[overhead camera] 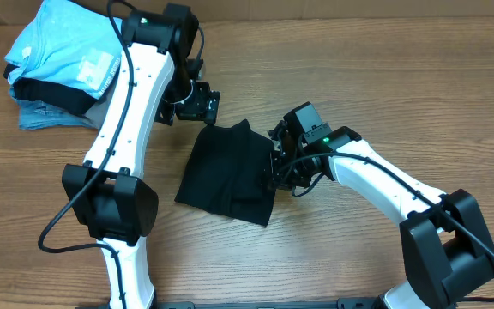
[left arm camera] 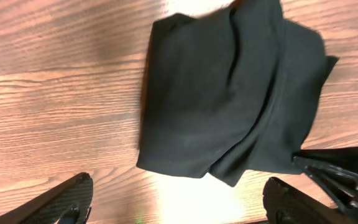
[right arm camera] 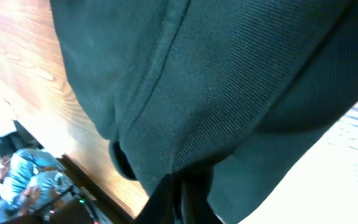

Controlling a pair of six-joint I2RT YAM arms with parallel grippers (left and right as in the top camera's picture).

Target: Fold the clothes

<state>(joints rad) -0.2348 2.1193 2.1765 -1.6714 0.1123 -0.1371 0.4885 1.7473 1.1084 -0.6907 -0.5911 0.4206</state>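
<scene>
Late fold stage, I'd judge; black shirt (overhead camera: 230, 172) sits as a compact packet on the table (overhead camera: 376, 77); right pincer (overhead camera: 274, 167) looks clamped on its edge, cloth bunched between the fingers; left pincer (overhead camera: 202, 105) spread apart and empty, shirt just ahead of it; next move needs that edge carried across, released, flattened.

We see a brown wood-grain table (overhead camera: 333, 51), brightly lit, with white glare (left arm camera: 188, 196) on its surface.

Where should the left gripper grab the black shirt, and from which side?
The far corner of the black shirt, nearest the open left gripper; come down from the far side. The shirt lies flat, and the right gripper pinches its right edge.
</scene>
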